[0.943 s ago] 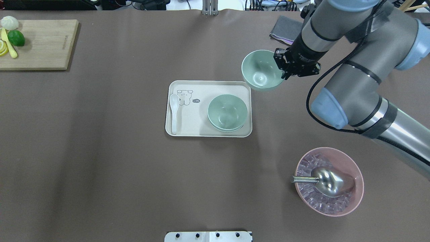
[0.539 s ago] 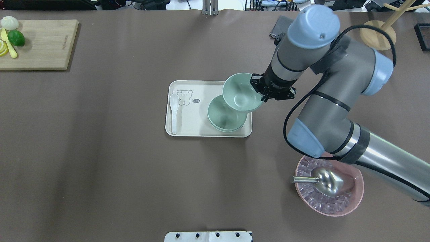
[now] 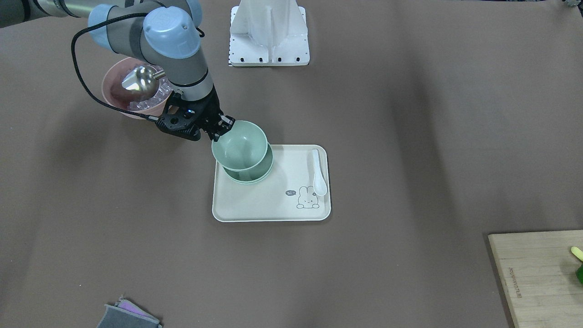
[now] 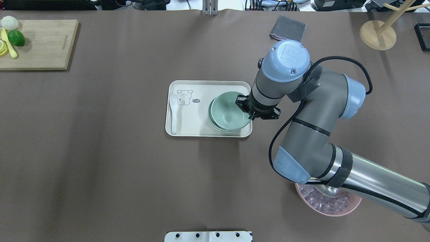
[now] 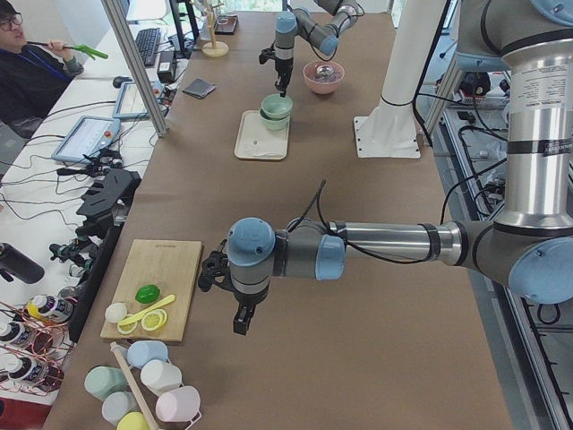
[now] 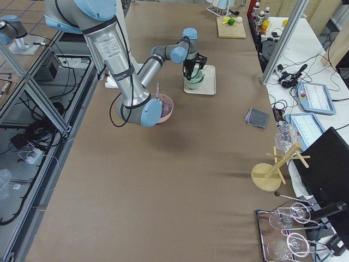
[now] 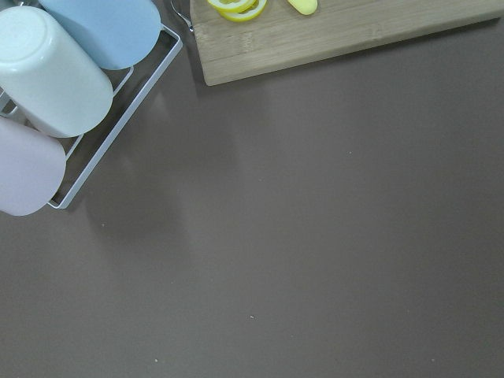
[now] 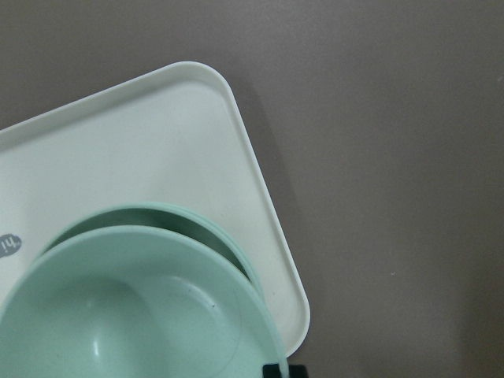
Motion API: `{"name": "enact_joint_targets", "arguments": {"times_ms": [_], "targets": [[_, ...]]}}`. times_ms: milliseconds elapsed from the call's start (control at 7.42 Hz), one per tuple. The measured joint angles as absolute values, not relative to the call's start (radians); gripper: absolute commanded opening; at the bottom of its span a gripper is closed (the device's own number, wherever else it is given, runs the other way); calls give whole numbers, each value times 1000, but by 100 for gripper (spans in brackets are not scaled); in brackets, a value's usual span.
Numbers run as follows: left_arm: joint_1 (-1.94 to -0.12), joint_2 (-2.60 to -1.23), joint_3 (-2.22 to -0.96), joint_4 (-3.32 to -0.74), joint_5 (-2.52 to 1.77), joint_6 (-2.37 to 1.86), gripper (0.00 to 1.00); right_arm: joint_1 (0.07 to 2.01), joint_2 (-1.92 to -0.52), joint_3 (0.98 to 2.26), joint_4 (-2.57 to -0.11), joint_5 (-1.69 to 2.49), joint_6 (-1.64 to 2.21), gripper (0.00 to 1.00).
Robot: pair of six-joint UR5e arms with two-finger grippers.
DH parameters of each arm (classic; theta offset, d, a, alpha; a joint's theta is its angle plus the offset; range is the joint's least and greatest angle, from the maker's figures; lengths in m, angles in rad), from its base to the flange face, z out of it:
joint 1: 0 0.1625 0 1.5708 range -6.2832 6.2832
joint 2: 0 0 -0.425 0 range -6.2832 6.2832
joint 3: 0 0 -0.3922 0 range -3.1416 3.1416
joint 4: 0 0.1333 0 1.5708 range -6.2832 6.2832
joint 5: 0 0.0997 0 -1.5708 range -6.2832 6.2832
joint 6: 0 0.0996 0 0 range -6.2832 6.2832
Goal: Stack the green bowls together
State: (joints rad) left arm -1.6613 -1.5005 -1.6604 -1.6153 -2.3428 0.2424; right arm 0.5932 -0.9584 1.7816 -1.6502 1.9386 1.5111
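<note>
My right pincer (image 4: 249, 110), at three o'clock, clenches the third pale mint-green matte round bowl (image 4: 227, 112) over two nested green bowls (image 3: 249, 178); only seating it seems left.

Right claw (image 4: 249, 109) tight, wrist vertical.

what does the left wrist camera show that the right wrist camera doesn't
Only the left wrist view: cups lying in a wire rack, and the edge of a wooden cutting board with lemon slices. Only the right wrist view: the held green bowl over a lower green bowl on the white tray. Both: the bare brown table cover.
</note>
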Motion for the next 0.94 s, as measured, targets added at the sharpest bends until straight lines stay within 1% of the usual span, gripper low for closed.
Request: {"name": "enact_joint_targets", "arguments": {"times_ms": [943], "targets": [[-1660, -1503, -1664, -1616, -2342, 240, 98, 599, -937, 1753, -1645, 1917, 1505, 0]]}}
